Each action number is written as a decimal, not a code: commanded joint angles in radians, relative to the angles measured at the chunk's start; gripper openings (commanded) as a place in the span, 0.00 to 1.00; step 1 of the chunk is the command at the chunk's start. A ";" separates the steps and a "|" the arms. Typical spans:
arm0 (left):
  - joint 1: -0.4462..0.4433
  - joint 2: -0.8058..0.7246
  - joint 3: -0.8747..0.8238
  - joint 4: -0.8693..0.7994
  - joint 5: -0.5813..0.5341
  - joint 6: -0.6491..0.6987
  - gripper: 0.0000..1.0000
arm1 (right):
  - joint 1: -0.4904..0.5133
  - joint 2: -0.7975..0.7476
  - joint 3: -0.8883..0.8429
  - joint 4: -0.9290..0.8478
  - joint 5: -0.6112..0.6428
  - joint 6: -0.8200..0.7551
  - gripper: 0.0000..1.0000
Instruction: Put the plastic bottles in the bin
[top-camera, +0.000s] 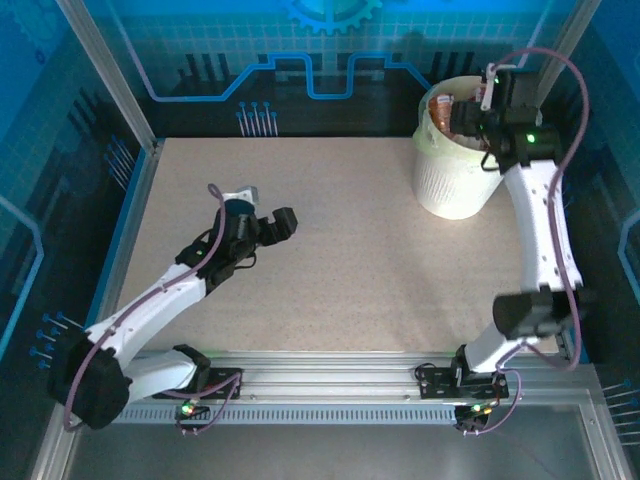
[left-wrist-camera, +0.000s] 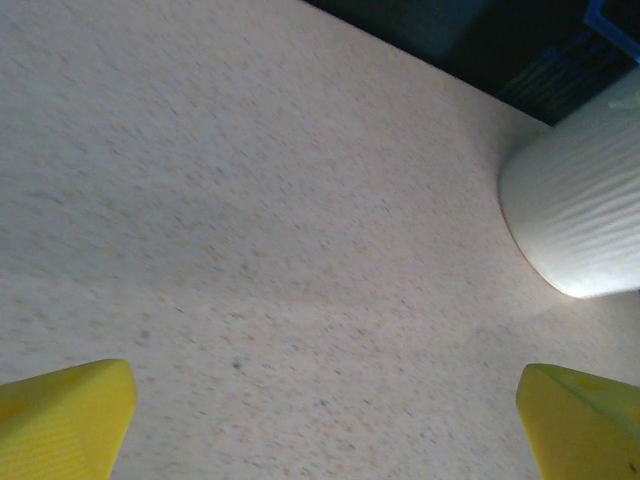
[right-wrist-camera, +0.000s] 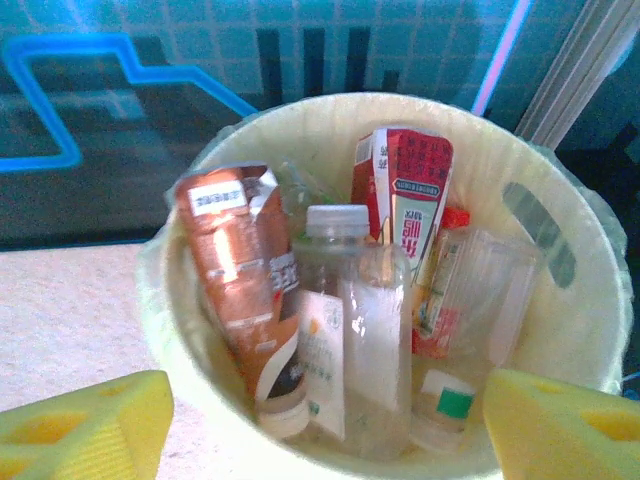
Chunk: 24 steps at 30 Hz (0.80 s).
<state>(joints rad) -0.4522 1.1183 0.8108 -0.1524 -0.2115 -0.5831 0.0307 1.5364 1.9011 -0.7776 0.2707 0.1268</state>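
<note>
Evidently the right fingers (right-wrist-camera: 565, 425) hang spread and empty over the bin (right-wrist-camera: 590, 300) (a drop pose); the plastic bottles (right-wrist-camera: 352, 330) lie inside, while the left fingers (left-wrist-camera: 65, 415) gape above the desk (left-wrist-camera: 250, 200).

Speckled beige table (top-camera: 330, 270); the bin (top-camera: 450, 190) stands far right, seemingly upright.

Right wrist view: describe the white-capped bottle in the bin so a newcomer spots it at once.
Find the big round white bin at the far right of the table. In its middle, the white-capped bottle stands upright between a crushed brown-labelled bottle and a red carton. Only it shows a clear body topped by a pale cap.
</note>
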 joint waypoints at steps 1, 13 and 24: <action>0.022 -0.082 0.021 -0.090 -0.174 0.096 0.99 | -0.005 -0.170 -0.211 0.181 -0.064 0.035 0.87; 0.123 -0.190 -0.132 -0.032 -0.559 0.331 0.99 | -0.032 -0.611 -0.906 0.477 -0.045 0.132 1.00; 0.237 -0.081 -0.349 0.293 -0.445 0.448 0.99 | -0.038 -0.520 -1.314 0.770 -0.183 0.085 1.00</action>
<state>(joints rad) -0.2226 1.0058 0.4885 0.0055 -0.6857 -0.1974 0.0044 0.9802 0.6361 -0.1745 0.1566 0.2386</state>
